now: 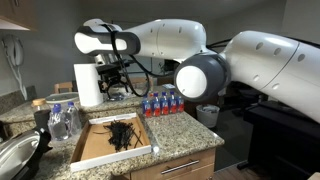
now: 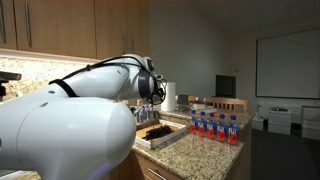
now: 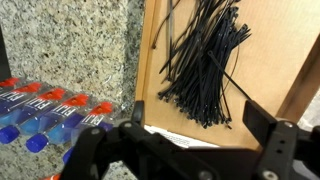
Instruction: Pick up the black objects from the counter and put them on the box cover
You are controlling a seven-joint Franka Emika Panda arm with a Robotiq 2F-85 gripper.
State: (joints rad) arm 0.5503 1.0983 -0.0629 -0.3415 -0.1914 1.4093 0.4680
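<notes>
From the wrist camera I see my gripper point(image 3: 190, 135) poised over the box cover point(image 3: 270, 50), its jaws standing wide apart with nothing between them. One dark finger point(image 3: 100, 152) shows at the lower left of that view and its mate at the lower right. The black cable ties point(image 3: 205, 65) lie inside the box cover as a loose, fanned bundle on the tan cardboard floor, with a stray or two curling off toward the edge nearest the granite. As far as I can tell, none of them touches the fingers. The box cover sits flat on the speckled granite counter point(image 3: 70, 45), and near it stands a cluster of small water bottles point(image 3: 45, 108) with blue caps and red-and-blue labels. In an exterior view the gripper point(image 1: 117, 78) hangs above the far end of the box cover point(image 1: 88, 150), next to a white paper towel roll point(image 1: 90, 85). There the black cable ties point(image 1: 121, 132) read as a spidery clump near the middle of the cover, with the water bottles point(image 1: 163, 103) to one side and a round metal bowl point(image 1: 14, 155) on the opposite side. In an exterior view taken from behind the arm, the gripper point(image 2: 150, 97) is largely hidden by the white links. The black cable ties point(image 2: 154, 130) show only as a dark smudge in the box cover point(image 2: 170, 135).
</notes>
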